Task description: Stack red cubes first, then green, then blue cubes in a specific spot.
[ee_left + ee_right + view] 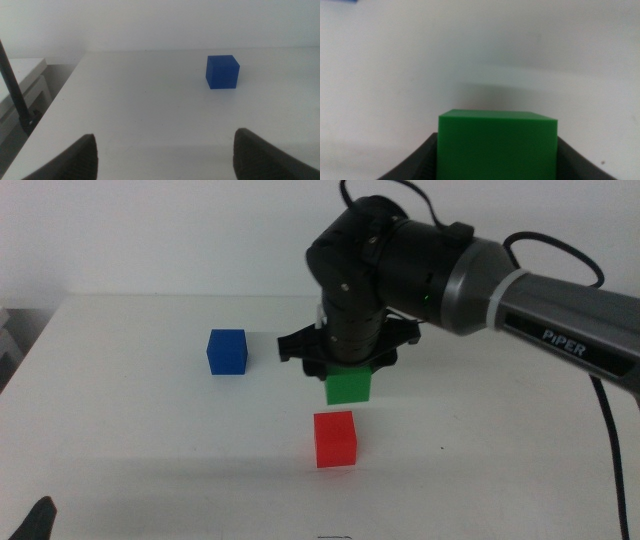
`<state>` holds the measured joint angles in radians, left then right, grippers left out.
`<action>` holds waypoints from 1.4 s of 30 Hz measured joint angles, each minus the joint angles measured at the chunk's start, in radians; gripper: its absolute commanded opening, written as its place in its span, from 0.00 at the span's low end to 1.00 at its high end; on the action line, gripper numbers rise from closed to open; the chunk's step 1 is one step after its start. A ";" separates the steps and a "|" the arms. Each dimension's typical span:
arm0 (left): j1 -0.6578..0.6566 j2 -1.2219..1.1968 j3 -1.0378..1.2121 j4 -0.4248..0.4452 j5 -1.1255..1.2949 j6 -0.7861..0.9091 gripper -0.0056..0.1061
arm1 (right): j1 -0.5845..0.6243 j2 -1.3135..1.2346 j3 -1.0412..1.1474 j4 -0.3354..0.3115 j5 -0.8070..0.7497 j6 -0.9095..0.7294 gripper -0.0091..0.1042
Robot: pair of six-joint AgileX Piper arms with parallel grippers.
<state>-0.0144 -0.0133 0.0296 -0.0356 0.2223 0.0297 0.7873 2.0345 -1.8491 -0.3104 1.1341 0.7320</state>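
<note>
Right gripper [348,370] comes in from the right, pointing down over mid tabletop [150,430]; fingers clamped on the small matte green cube [348,386], one against each side; cube is well off the surface. Small bright-red cube [335,439] sits just in front of it, apart. Small dark-blue cube [227,351] well to the left. Left gripper [162,150] waits at near-left edge, fingers apart, nothing between.
</note>
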 measured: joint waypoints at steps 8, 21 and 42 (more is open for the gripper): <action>0.000 0.000 0.000 0.000 0.000 0.000 0.87 | 0.036 0.004 0.000 -0.002 0.015 0.022 0.07; 0.000 0.000 0.000 0.000 0.000 0.000 0.87 | 0.075 -0.001 0.118 -0.012 -0.054 0.062 0.07; 0.000 0.000 0.000 0.000 0.000 0.000 0.87 | 0.064 -0.006 0.197 -0.057 -0.168 0.130 0.07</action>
<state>-0.0144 -0.0133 0.0296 -0.0356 0.2223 0.0297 0.8512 2.0289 -1.6525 -0.3676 0.9657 0.8625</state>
